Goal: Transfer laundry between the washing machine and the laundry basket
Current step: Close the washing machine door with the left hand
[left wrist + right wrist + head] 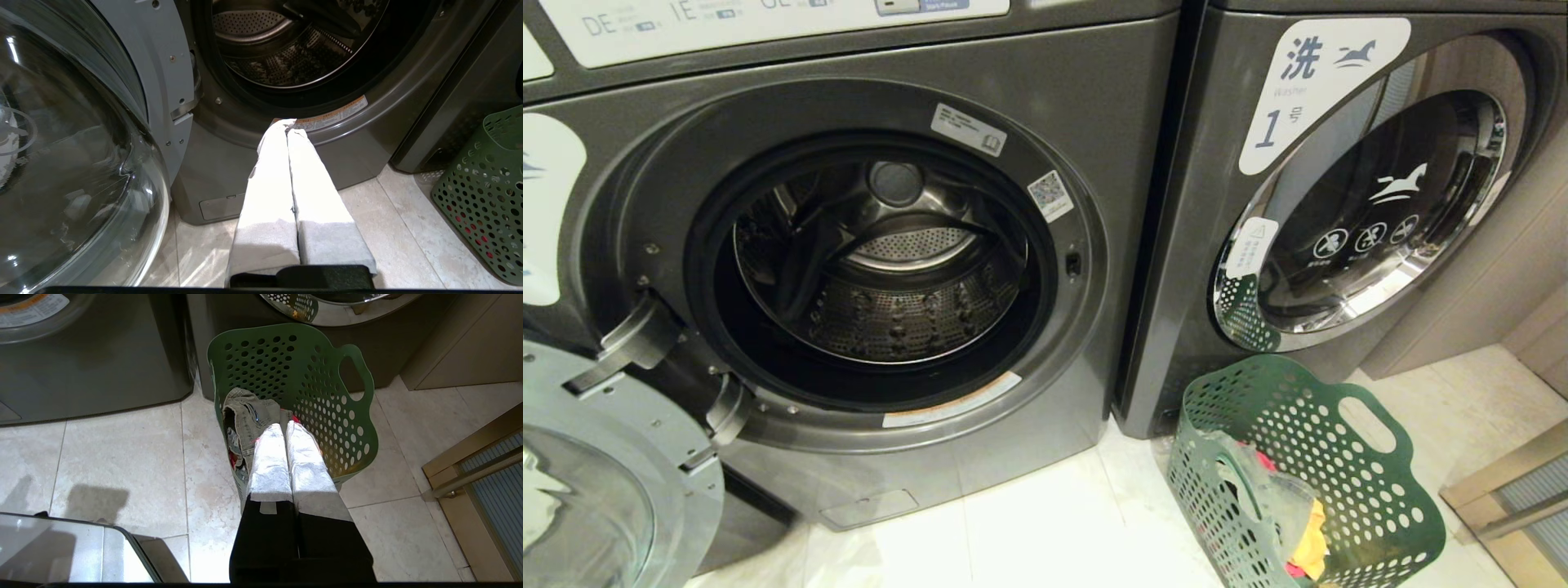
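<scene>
The washing machine (1094,106) stands with its round door (596,490) swung open to the left, and its steel drum (890,278) looks empty. On the floor to its right, the green laundry basket (1339,474) holds crumpled laundry: an olive garment (245,412) with red and yellow pieces (1311,543). My left gripper (288,124) is shut and empty, held low in front of the machine's opening. My right gripper (284,426) is shut and empty, hanging above the basket (327,396) and the clothes. Neither arm shows in the head view.
A like machine labelled 1 (1364,220) stands shut behind the basket. The open door's glass (61,163) bulges close beside my left arm. A beige cabinet (1503,269) and a framed panel (482,473) line the right side. The floor (1045,523) is pale tile.
</scene>
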Motion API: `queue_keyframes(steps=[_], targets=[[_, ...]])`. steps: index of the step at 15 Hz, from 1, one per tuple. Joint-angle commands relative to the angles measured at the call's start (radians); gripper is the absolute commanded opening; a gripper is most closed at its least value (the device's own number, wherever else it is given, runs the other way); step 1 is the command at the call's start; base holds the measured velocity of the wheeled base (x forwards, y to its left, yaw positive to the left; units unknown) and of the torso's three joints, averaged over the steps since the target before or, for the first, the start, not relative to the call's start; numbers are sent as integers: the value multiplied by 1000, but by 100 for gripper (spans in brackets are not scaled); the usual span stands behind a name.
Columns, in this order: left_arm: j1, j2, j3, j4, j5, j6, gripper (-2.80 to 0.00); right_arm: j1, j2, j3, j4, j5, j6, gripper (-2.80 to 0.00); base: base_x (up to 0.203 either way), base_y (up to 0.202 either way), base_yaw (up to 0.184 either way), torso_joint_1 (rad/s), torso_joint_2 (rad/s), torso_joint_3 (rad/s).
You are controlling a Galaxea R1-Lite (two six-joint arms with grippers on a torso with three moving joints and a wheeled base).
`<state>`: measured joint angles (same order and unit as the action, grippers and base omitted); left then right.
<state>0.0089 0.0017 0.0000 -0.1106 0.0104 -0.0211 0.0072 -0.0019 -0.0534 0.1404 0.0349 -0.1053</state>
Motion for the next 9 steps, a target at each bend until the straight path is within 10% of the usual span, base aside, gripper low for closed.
queue_keyframes(steps=[1, 9], targets=[[0, 0, 40, -1, 0, 0, -280, 0, 2, 0, 1, 0, -1, -280, 0, 0, 0, 4, -2, 195], [0, 0, 40, -1, 2, -2, -280, 0, 2, 6, -16, -1, -2, -280, 0, 0, 0, 3, 6, 138]])
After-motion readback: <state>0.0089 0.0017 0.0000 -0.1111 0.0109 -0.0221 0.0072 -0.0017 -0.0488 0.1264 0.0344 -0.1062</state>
